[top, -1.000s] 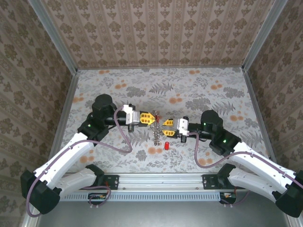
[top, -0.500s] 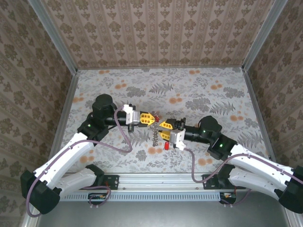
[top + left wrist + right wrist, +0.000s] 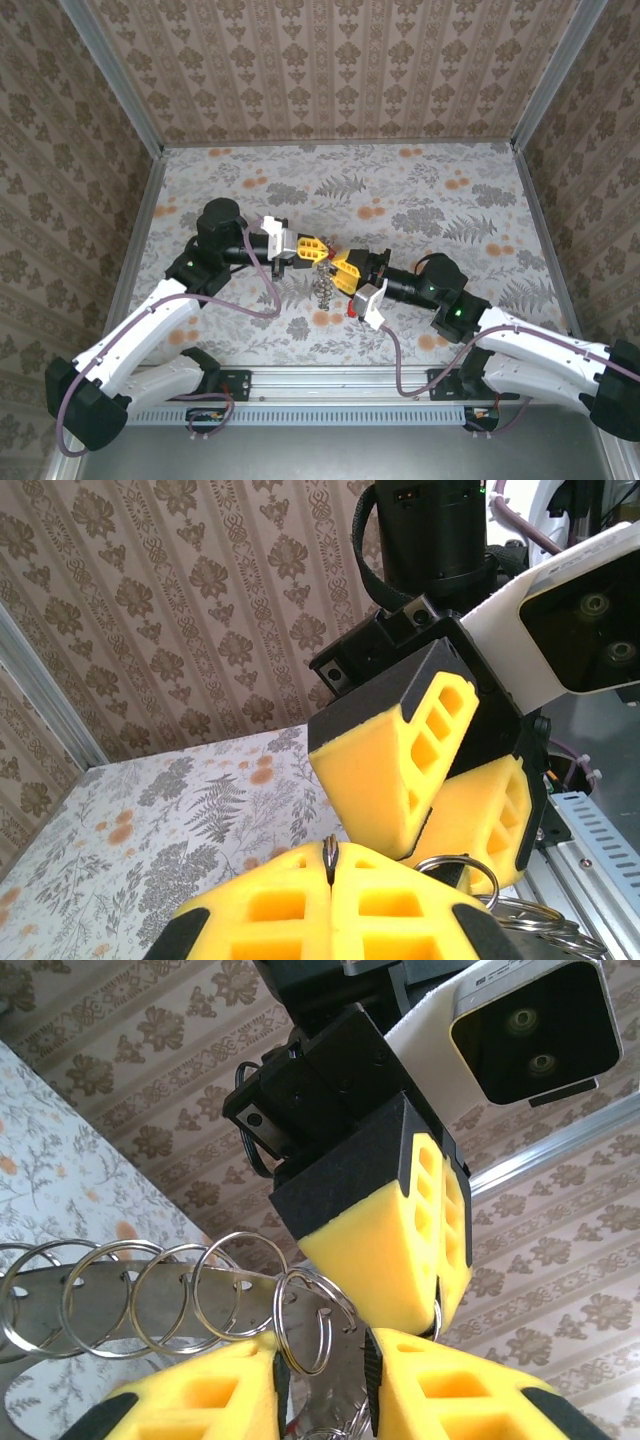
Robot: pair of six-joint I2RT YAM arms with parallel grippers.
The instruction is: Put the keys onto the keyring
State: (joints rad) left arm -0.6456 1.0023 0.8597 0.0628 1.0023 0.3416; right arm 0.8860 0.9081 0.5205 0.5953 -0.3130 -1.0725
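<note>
The keyring (image 3: pixel 325 285) hangs as a silvery chain of split rings below my left gripper (image 3: pixel 316 250), which is shut on its top. In the left wrist view the left gripper (image 3: pixel 330 868) pinches a thin metal edge between its yellow pads, and more rings (image 3: pixel 455 865) show to the right. My right gripper (image 3: pixel 345 268) sits close against the left one. In the right wrist view the right gripper (image 3: pixel 320 1375) has its jaws apart with one split ring (image 3: pixel 312 1325) standing in the gap, leaning on the left pad. One red key (image 3: pixel 351 306) lies on the table under the right wrist.
A flat metal plate (image 3: pixel 60 1305) carries the row of rings in the right wrist view. The floral table (image 3: pixel 420 190) is walled by patterned panels, and a metal rail (image 3: pixel 340 385) runs along the near edge. Both arms' cables loop near the middle.
My right gripper has swung left and rolled over, closing in on the left gripper and the ring chain. The left gripper has stayed shut on the keyring, shifting only slightly.
</note>
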